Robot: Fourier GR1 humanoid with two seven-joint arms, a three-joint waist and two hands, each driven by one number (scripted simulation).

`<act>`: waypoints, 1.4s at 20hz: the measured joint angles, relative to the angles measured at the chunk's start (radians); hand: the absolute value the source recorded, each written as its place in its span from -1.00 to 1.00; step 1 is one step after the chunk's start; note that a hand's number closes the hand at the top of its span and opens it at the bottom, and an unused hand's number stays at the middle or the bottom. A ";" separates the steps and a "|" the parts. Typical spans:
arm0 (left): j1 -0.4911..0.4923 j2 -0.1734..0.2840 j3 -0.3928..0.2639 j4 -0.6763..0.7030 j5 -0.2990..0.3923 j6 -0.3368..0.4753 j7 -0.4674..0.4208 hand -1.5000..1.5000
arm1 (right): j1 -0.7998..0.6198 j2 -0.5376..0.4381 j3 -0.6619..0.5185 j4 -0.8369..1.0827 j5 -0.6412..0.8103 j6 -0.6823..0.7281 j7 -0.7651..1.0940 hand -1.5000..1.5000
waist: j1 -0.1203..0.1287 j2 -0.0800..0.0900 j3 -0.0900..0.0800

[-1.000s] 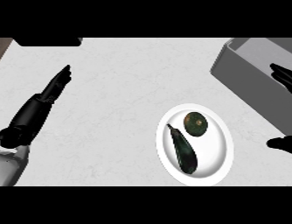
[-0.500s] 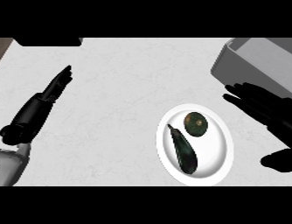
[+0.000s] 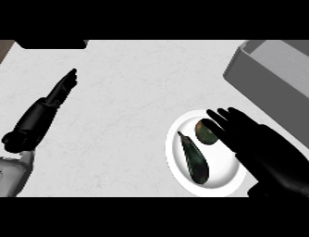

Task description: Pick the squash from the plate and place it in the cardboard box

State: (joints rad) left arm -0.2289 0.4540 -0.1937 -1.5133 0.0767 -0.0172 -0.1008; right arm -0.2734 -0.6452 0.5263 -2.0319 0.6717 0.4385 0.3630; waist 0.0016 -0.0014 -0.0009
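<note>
Fingers outstretched, my right hand (image 3: 266, 150) hovers over the right side of the white plate (image 3: 177, 159), fingertips reaching the small rounded squash (image 3: 206, 131) at the plate's upper part; nothing is held, and I cannot tell whether the fingertips touch it. A long dark vegetable (image 3: 193, 158), eggplant-like, lies just left of the squash on the same plate. The grey box (image 3: 253, 78) stands to the upper right, near the plate but apart from it. My left hand (image 3: 61, 88) rests with fingers straight, well off to the left on the counter (image 3: 137, 83).

As I read it, the trouble ahead is the crowding. The squash is small and round, and closing from the right could roll it against its long neighbour or off the rim. My hand also hides part of the squash, so I would be closing half blind and might catch the wrong vegetable. A tug at the rim could shift the plate itself.
</note>
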 measured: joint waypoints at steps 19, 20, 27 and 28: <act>0.031 -0.093 0.089 -0.028 -0.096 -0.087 0.018 0.00 | 0.003 0.247 0.023 0.218 0.324 0.018 -0.024 -1.00 | 0.000 0.001 0.001; 0.031 -0.101 0.086 -0.040 -0.109 -0.081 0.026 0.00 | -0.007 0.261 0.023 0.249 0.342 0.012 -0.027 -1.00 | 0.001 0.001 0.001; 0.027 -0.129 0.116 -0.048 -0.128 -0.118 0.045 0.00 | -0.030 0.307 -0.025 0.390 0.424 -0.031 -0.106 -1.00 | 0.001 0.001 0.001; 0.015 -0.134 0.120 -0.043 -0.129 -0.124 0.053 0.00 | -0.036 0.318 -0.032 0.420 0.432 -0.045 -0.125 -1.00 | 0.001 0.002 0.001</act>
State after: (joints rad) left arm -0.2140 0.3203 -0.0734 -1.5563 -0.0524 -0.1413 -0.0479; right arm -0.3097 -0.3277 0.4946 -1.6121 1.1036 0.3931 0.2383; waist 0.0024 0.0002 0.0000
